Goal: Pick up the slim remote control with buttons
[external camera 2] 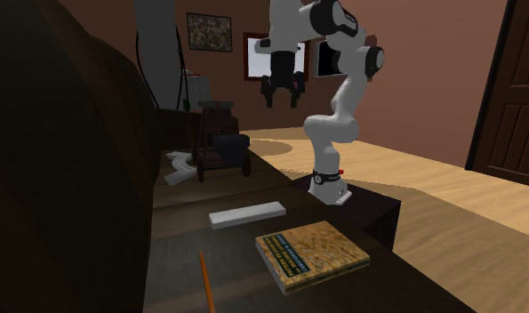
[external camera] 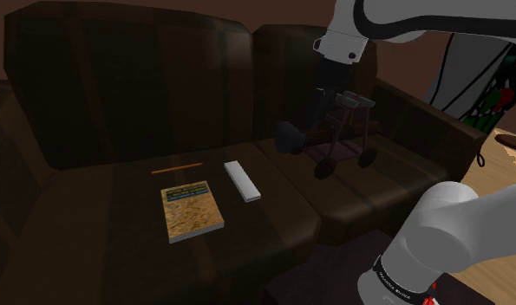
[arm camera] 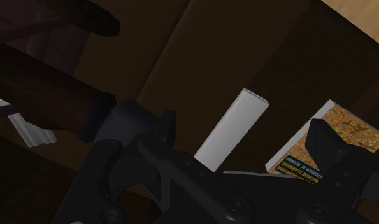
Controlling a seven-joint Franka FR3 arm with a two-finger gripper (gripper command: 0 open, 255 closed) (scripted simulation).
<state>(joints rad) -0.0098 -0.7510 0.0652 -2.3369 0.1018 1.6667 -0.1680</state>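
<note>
Where shoulder view centres on dark brown sofa point(external camera: 117, 95), remote point(external camera: 243, 182) lies flat mid-frame on seat, open cushion to its right, book point(external camera: 192, 210) near at lower left. Gripper point(external camera: 323, 106) hangs upper right, well apart. Second exterior view: remote point(external camera 2: 246, 214) plain white, slim rectangular bar, sharp edges; fingers point(external camera 2: 270, 94) spread, clasping nothing. Wrist view: remote point(arm camera: 235, 127) beyond spread fingers, untouched; book cover speckled tan.

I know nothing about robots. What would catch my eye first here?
The white arm's black gripper hangs open in the air over a dark brown sofa, near a small dark wheeled cart. On the seat lie a plain white slim remote, a tan-covered book and a thin orange pencil, each apart from the others.
</note>
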